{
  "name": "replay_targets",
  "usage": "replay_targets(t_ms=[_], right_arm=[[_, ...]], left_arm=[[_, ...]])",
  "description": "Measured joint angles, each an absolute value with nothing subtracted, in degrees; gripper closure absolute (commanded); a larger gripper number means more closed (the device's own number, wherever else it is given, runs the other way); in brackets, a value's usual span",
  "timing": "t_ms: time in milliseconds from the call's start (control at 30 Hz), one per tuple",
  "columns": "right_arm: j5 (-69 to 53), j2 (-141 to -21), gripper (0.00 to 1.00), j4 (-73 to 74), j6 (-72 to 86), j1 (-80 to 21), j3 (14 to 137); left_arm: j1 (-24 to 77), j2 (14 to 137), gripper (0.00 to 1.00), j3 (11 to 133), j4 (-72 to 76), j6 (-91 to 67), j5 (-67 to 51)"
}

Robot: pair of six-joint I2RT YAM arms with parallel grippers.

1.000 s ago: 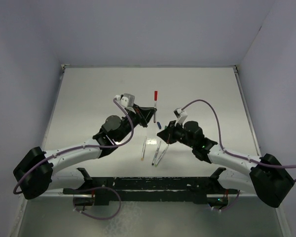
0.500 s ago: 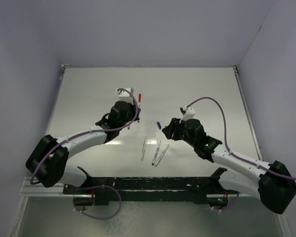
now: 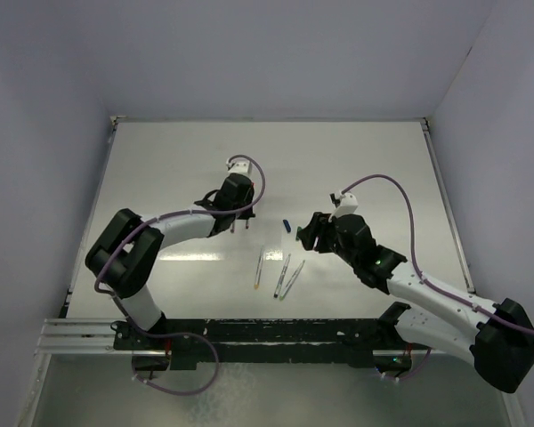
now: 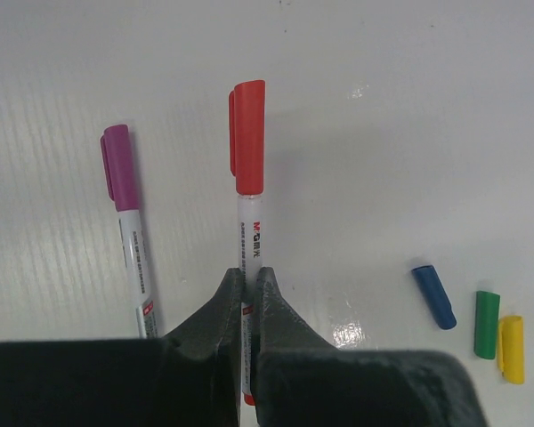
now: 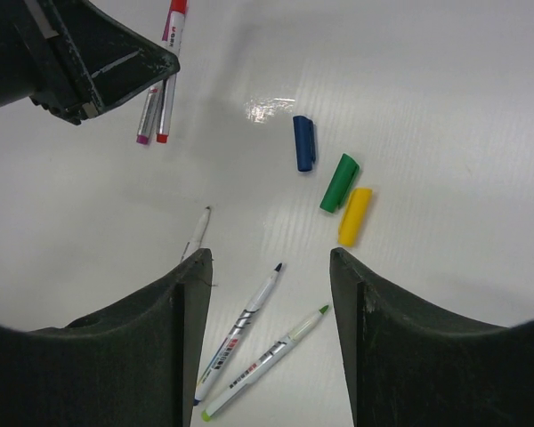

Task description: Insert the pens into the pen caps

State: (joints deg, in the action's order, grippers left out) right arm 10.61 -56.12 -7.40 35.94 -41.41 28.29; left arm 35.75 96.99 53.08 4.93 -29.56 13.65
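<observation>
**Red-capped pen (image 4: 247,178) pinched in left gripper (image 4: 248,283)**

It runs parallel to the purple-capped pen (image 4: 129,231) lying on the worktop (image 5: 427,89). The right gripper (image 5: 267,258) hangs spread by the green cap (image 5: 339,182) and yellow cap (image 5: 355,216) just beside each other. Three uncapped pens (image 5: 240,329) lie nearer the arm bases.
</observation>
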Motion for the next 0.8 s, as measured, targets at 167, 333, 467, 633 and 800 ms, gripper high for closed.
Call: replay_targets(t_ms=[167, 333, 467, 633, 800], right_arm=[[10.96, -56.07, 0.41, -7.29, 35.94, -41.41, 28.29], [10.96, -56.07, 0.41, -7.27, 35.94, -41.41, 28.29], [10.96, -56.07, 0.41, -7.29, 35.94, -41.41, 28.29], [10.96, -56.07, 0.40, -7.27, 35.94, -41.41, 28.29], [10.96, -56.07, 0.40, -7.27, 35.94, -41.41, 28.29]], left_arm=[[35.68, 99.59, 0.99, 55.96, 1.76, -29.91, 15.20], [35.55, 102.06, 0.97, 57.71, -0.95, -30.41, 16.75], [35.42, 103.85, 0.94, 58.41, -2.52, -30.50, 17.56], [35.35, 105.03, 0.84, 59.27, -3.42, -30.92, 18.44], [35.35, 105.38, 0.74, 59.79, -4.29, -31.00, 18.81]])
